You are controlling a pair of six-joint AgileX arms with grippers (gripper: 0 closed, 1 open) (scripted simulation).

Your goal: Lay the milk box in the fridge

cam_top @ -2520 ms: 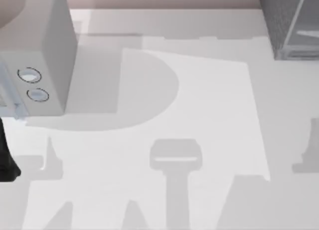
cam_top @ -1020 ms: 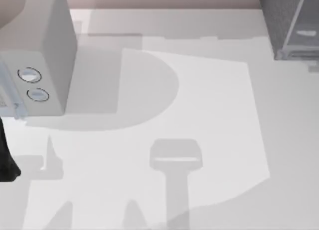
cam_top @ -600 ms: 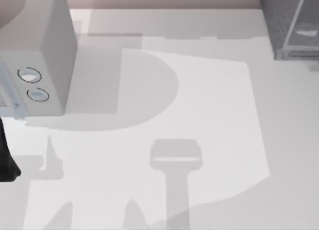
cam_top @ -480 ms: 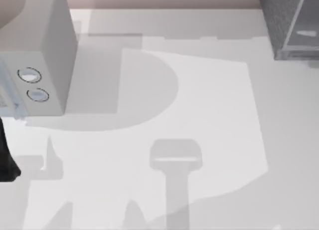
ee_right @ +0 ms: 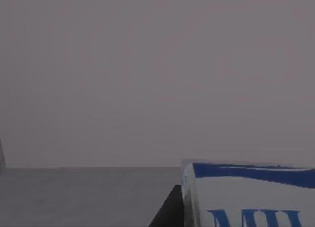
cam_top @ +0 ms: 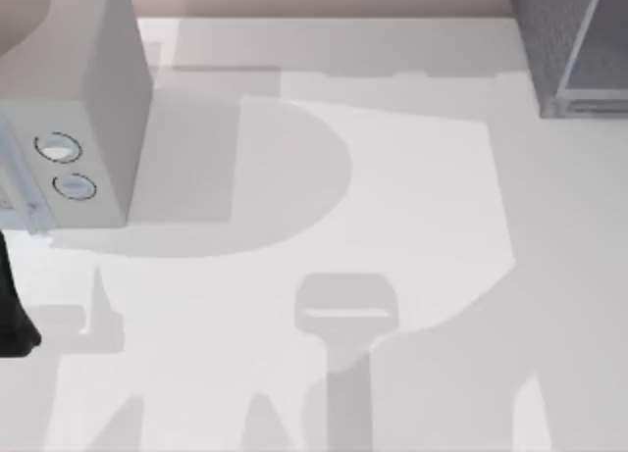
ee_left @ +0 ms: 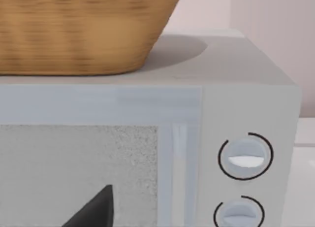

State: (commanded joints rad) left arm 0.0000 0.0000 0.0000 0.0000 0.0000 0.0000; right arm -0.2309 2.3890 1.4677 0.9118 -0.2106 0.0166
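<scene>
The fridge (cam_top: 567,48), a dark grey speckled cabinet with a pale frame, stands at the table's far right corner. In the right wrist view the milk box (ee_right: 246,192), white with a blue band and blue lettering, sits close to the camera. My right gripper (ee_right: 231,219) is shut on the box, and one dark fingertip (ee_right: 171,211) presses against its side. Behind the carton are a dim grey floor and a dim grey wall. My left arm (cam_top: 12,320) is parked at the table's left edge, with a dark part of its gripper (ee_left: 96,210) facing the microwave door.
A light grey microwave (cam_top: 88,109) with two round dials (ee_left: 244,158) stands at the far left. A wicker basket (ee_left: 78,30) sits on top of it. Broad shadows lie over the white table (cam_top: 412,207).
A large shadow has spread up and left over the table's front right. The pale glint on the fridge's glassy panel has gone. The left arm has not moved.
</scene>
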